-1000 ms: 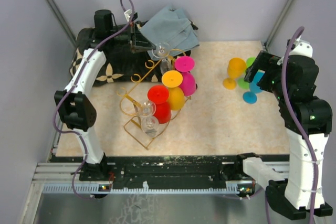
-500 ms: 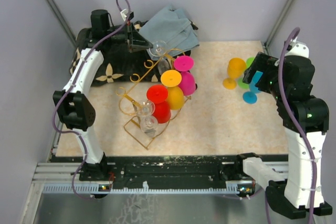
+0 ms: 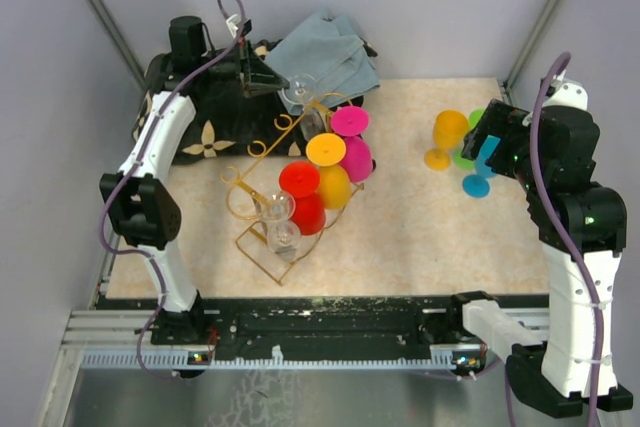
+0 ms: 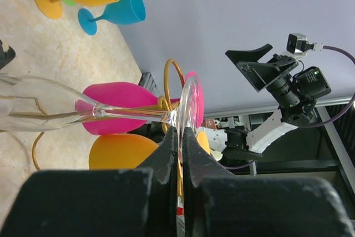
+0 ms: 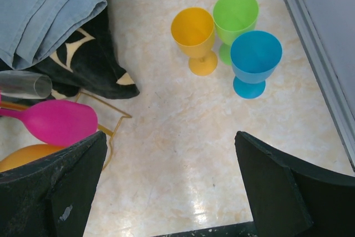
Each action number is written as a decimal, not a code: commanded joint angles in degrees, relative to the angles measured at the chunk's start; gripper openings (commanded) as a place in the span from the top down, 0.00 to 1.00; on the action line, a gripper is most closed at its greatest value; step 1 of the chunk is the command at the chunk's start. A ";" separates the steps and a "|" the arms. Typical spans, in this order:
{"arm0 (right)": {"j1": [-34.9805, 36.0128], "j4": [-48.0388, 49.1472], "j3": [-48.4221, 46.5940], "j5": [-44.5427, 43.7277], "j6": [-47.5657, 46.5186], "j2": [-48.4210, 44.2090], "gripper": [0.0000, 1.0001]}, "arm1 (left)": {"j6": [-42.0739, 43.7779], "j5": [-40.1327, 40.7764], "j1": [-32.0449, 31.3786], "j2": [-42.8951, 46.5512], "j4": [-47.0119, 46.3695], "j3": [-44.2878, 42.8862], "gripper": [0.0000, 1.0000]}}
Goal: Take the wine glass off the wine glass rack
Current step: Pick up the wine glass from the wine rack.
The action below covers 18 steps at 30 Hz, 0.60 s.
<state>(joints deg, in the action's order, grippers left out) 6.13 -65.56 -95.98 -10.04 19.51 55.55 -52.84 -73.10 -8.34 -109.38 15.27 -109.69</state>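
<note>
The gold wire wine glass rack [image 3: 262,162] stands mid-table and holds pink [image 3: 350,122], yellow [image 3: 327,150] and red [image 3: 300,180] glasses and two clear ones [image 3: 278,207]. My left gripper [image 3: 283,87] is at the rack's far end, shut on the foot rim of a clear wine glass [image 3: 299,89]. In the left wrist view the gripper [image 4: 181,131] pinches that foot [image 4: 191,106], and the stem [image 4: 127,114] runs left past a gold scroll [image 4: 169,70]. My right gripper [image 3: 490,137] is open and empty over bare table [image 5: 172,187].
A yellow cup [image 5: 194,31], a green cup [image 5: 236,12] and a blue cup [image 5: 255,56] stand at the far right. A blue cloth [image 3: 325,47] and a black flowered cloth [image 3: 200,117] lie at the back left. The grey enclosure walls are close behind.
My left gripper has drawn the clear glass a little back and to the left, away from the rack's far scroll. The right arm has barely moved.
</note>
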 commanded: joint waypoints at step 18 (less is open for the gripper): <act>-0.33 2.57 -0.53 2.12 -1.34 -0.26 0.02 | 5.02 -1.32 7.11 -4.56 -0.74 -15.37 1.00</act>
<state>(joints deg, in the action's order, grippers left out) 6.13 -65.58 -95.98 -8.86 19.07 55.55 -52.45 -73.36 -4.16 -111.48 14.48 -116.51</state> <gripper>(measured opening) 0.982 0.015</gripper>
